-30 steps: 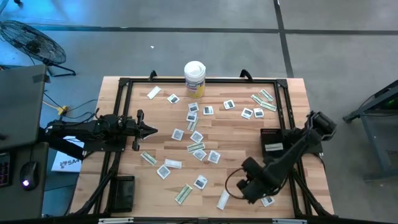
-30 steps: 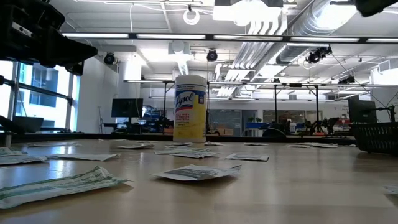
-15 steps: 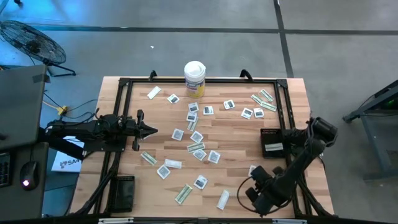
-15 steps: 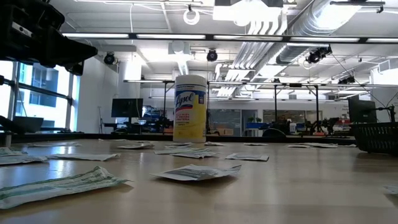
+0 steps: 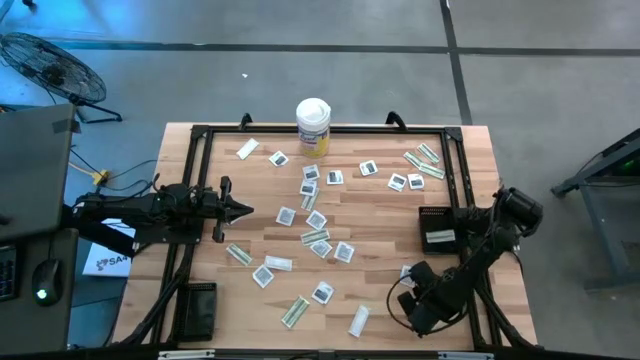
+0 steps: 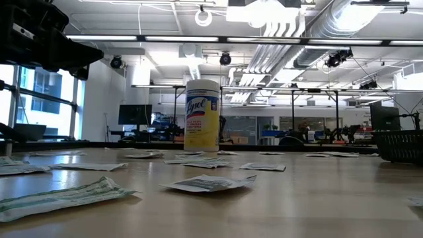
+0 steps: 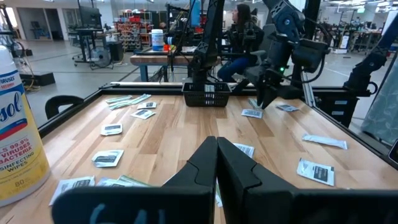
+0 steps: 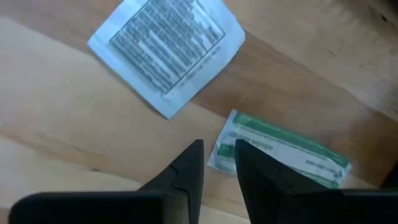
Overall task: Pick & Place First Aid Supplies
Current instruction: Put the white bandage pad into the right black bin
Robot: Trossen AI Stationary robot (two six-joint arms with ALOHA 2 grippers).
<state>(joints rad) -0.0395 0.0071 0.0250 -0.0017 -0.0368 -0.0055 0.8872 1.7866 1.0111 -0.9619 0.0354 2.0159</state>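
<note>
Seen from above, a wooden bench (image 5: 470, 150) carries many small first aid packets (image 5: 315, 222) scattered across its middle and far side, with a tall white canister (image 5: 313, 125) standing at the far edge and a small black basket (image 5: 436, 226) near the right rim. The right gripper (image 8: 217, 158) hovers low at the near right corner, its two dark fingers a narrow gap apart and holding nothing, just above a green-printed wrapper (image 8: 280, 149) lying beside a white printed sachet (image 8: 166, 42). The left gripper (image 7: 216, 163) waits over the bench's left side with its fingers pressed together, empty.
</note>
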